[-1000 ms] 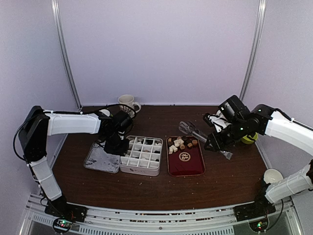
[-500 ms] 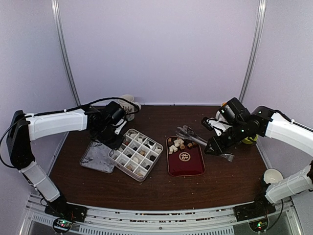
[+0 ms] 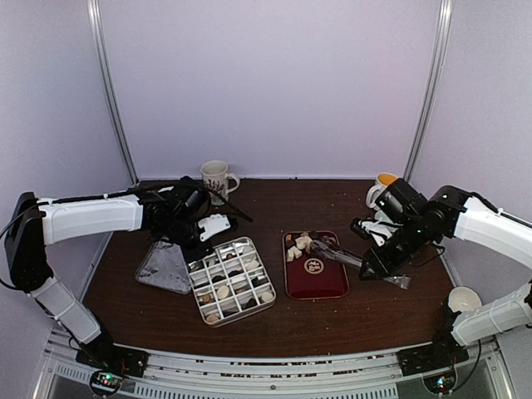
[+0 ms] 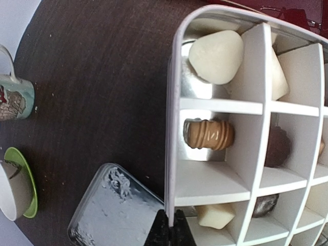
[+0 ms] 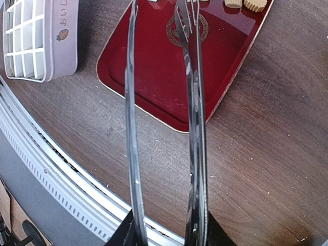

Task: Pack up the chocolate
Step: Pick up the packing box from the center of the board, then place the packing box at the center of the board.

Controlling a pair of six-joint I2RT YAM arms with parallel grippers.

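Pale lilac walls boxed in a dark brown wooden table (image 3: 249, 332), a pretty bare booth tbh. Starting at the right gripper (image 5: 166, 230): it was clamped on the handle end of some shiny metal tongs (image 5: 190, 102). The tongs' two arms stood apart and reached out over the dark-red rectangular tray (image 3: 316, 283). Their tips pointed toward the tray's far end, where a small heap of cream and tan chocolate pieces (image 3: 299, 243) sat. My guess is they were lined up to grab one.

Then the left gripper (image 4: 166, 233), pinched tight on the rim of a white box with a grid of dividers (image 4: 172, 102), just left of the tray. It was probably steadying it or angling it toward the tongs. Several cells already had chocolate in them, like a cream lump (image 4: 215, 55) and a tan ribbed round (image 4: 207, 134).

A silvery metal lid (image 3: 164, 268) lay flat further left of the tray, past the box. A white patterned mug (image 3: 216, 176) stood behind and left of the tray, well apart.
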